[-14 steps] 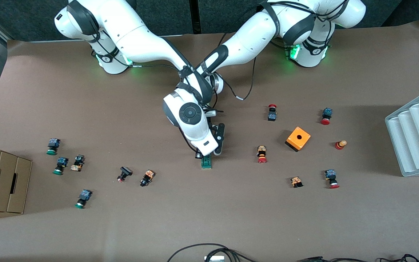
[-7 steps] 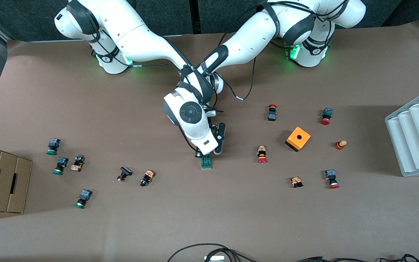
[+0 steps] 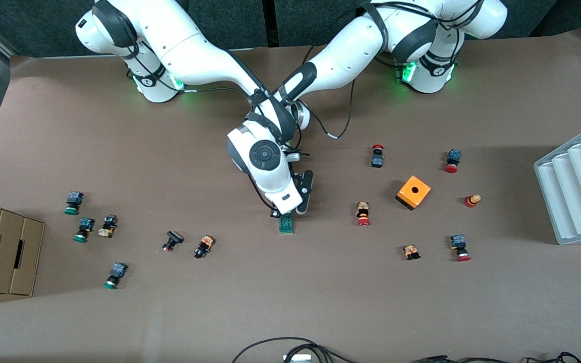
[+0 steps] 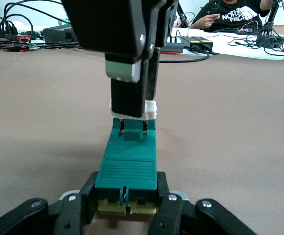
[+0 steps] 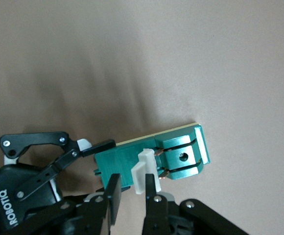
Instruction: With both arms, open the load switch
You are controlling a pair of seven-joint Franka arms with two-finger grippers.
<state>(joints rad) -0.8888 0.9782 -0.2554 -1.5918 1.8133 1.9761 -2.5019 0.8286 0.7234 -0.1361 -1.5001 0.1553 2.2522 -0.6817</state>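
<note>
**A:** Nothing has moved since the earlier frame: both arms and every part on the tabletop (image 3: 321,292) sit where they did.

**B:** Where's your load switch?

**A:** Load switch (image 3: 285,224) is held tilted up in the left gripper, about midway between the two arms' ends, nearer the front camera than both wrists. Green body, with a white sliding piece (image 5: 144,171) across it.

**B:** Jaws?

**A:** Left gripper (image 4: 127,208) is down at tabletop level, jaws closed on one end of the green body, a finger (image 4: 78,210) on each side. Right gripper (image 5: 130,196) comes from above, jaws clamped on the white sliding piece. In the left wrist view you see it as the dark block reaching down onto the white piece (image 4: 132,110).

**B:** So both arms are engaged?

**A:** Yes. The arms cross over the middle of the tabletop; the right arm's wrist covers most of the left gripper in the front view.

**B:** What else is around?

**A:** Orange box (image 3: 413,192) with a hole sits toward the left arm's end, well apart from the switch. You have a red push button (image 3: 363,214) between them. Green push buttons are toward the right arm's end, one at (image 3: 72,202), near a cardboard box (image 3: 3,252). White ribbed tray (image 3: 578,186) is at the left arm's edge.
</note>
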